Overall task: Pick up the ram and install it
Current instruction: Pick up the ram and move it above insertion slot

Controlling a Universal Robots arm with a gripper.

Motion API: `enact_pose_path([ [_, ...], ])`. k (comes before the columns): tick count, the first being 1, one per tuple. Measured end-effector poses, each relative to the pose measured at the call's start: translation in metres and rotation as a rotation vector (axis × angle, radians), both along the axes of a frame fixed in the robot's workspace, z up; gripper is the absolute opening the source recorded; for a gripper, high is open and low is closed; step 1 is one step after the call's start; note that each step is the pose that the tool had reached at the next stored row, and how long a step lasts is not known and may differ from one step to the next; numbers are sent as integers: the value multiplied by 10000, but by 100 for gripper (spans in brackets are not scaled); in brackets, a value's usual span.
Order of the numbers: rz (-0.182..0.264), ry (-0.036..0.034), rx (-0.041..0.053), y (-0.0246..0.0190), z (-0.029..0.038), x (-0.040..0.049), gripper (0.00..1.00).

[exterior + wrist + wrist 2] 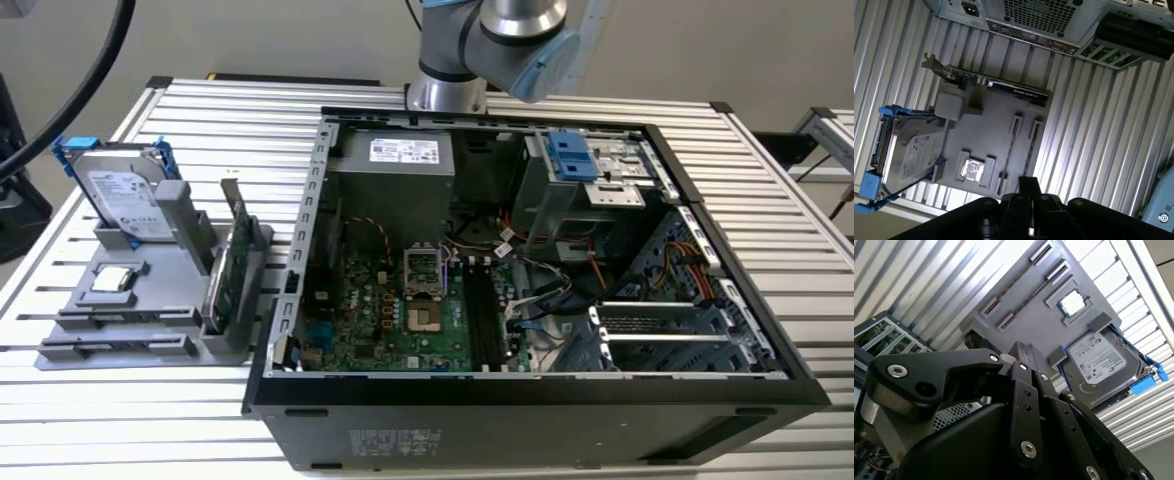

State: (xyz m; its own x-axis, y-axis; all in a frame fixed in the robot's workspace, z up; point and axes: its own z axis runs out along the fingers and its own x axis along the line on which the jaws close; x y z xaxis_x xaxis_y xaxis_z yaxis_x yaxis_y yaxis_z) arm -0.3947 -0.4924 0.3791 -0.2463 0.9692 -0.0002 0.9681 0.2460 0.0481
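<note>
**While the ram sits in its holder, the gripper hangs above, closed and empty**

Where the exterior view looks down on a ribbed metal table [240, 110], an open computer case [534, 390] fills the middle, its motherboard facing up. The robot arm [494, 40] enters at the top edge, behind the case. On the exterior view's left, just beside the case, lies a grey holder [147, 300]. A hard drive [127, 195] in a blue frame leans at its far end. A square processor chip [114, 280] lies flat in the middle. A tall green card [238, 265] stands on edge along the side nearest the case. At the holder's near end lies the ram [120, 346], one of two slim dark bars set side by side.

In the second wrist view, the gripper [1021, 352] is a black shape in the foreground. Its jaws look pressed together, with nothing between them. Beyond it lies the holder [1039, 325], with the ram [1032, 296] seen edge-on between small grey end blocks. The chip [1072, 302] and hard drive [1101, 362] lie past it.

In the first wrist view, the gripper [1028, 184] hangs well above the holder [989, 125]. Its tip points toward the end that carries the ram [1009, 150]. The chip [973, 170] is just beside the ram, the hard drive [911, 150] further over. The green card [994, 82] lies between the holder and the back of the case [1029, 15].
</note>
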Motion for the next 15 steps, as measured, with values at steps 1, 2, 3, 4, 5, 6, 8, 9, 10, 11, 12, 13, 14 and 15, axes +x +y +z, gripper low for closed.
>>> enact_pose_path([
  [1,-80,0,0,0,-1,0,0],
  [2,-161,0,0,0,-2,0,0],
  [3,-241,0,0,1,-3,-1,0],
  [4,-321,0,0,1,-4,-1,0],
  [5,-400,1,0,1,-4,-1,0],
  [6,-482,1,0,1,-5,-2,0],
  [8,-655,0,0,1,-8,-3,0],
  [9,-745,0,0,1,-8,-4,0],
  [10,-838,1,0,1,-9,-4,0],
  [11,-938,0,0,1,-11,-4,0],
  [12,-1037,1,0,1,-12,-4,0],
  [13,-1129,2,1,1,-13,-4,0],
  [14,-1207,6,1,1,-15,-4,0],
  [15,-1287,12,0,1,-16,-4,0],
])
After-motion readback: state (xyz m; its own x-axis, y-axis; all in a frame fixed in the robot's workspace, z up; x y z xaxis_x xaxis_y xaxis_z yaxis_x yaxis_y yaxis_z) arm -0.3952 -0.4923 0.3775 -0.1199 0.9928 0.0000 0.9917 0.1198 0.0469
